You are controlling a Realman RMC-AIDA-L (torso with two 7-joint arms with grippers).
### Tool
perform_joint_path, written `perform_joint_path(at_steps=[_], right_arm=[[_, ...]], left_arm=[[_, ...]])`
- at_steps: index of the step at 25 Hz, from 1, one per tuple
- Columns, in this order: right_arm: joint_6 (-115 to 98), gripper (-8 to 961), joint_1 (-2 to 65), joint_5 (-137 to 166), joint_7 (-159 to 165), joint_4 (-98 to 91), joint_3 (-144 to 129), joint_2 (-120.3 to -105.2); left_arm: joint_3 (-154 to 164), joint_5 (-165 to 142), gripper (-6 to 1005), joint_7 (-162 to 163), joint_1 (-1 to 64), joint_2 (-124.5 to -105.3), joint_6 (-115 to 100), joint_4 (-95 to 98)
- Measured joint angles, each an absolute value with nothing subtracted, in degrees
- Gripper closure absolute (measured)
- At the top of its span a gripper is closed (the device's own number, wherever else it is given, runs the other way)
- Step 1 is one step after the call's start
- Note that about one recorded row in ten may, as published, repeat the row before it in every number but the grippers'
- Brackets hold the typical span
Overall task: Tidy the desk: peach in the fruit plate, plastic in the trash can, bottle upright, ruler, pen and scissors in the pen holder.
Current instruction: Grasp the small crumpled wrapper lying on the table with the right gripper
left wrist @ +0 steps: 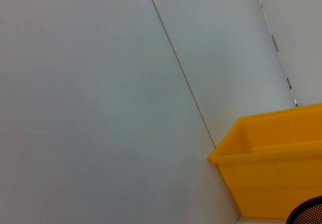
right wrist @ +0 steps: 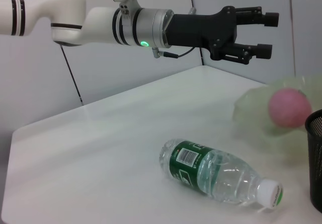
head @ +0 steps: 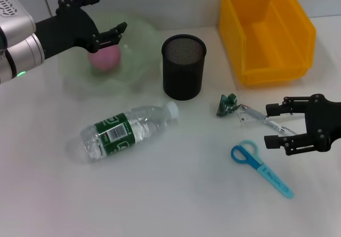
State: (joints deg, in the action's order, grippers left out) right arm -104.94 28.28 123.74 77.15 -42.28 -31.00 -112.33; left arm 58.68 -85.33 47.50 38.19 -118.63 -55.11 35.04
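A pink peach (head: 105, 57) lies in the pale green fruit plate (head: 136, 37), and my left gripper (head: 111, 12) hovers open just above it. The right wrist view shows that same left gripper (right wrist: 265, 32) above the peach (right wrist: 289, 108). A clear water bottle (head: 128, 130) with a green label lies on its side mid-table. A crumpled green plastic scrap (head: 226, 105) sits beside a clear ruler (head: 249, 114). Blue scissors (head: 261, 166) lie near the front right. My right gripper (head: 268, 125) stands open at the ruler's near end. The black mesh pen holder (head: 183, 66) stands upright. I can make out the pen.
A yellow bin (head: 266, 32) stands at the back right, also seen in the left wrist view as the bin (left wrist: 271, 158) next to the pen holder's rim (left wrist: 308, 215). The bottle (right wrist: 216, 176) lies before the plate (right wrist: 254, 108).
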Motion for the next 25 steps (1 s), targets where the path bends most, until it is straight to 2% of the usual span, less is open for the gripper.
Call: perform_joint_path(at_steps=[3,8,16,23,25], right_arm=[[-104.92,129,28.09,123.72,77.15,-42.31,-30.18,-112.39],[-103.48,129,28.57,123.52,82.08,-44.56,-27.64,-112.50],[-102.62,128,30.37,124.32,101.63,-58.77,-31.68,-113.15],[-102.83,128,36.65,136.77,125.41,-74.90,-47.33,-113.42],[-102.71,128,38.71,140.33,130.28,-77.39,-50.66,-113.57]], left_arm=[[58.91,-85.33,180,48.26,37.18,-118.67,-57.61,36.26],[59.08,-85.80,188,53.02,34.21,-118.31,-68.08,39.59],[66.96,-89.83,188,64.13,23.28,-118.25,-84.11,48.70],[70.58,-89.15,189,63.29,15.63,-118.62,-87.60,49.15],[70.59,-88.99,189,62.94,15.35,-118.66,-87.75,49.01]])
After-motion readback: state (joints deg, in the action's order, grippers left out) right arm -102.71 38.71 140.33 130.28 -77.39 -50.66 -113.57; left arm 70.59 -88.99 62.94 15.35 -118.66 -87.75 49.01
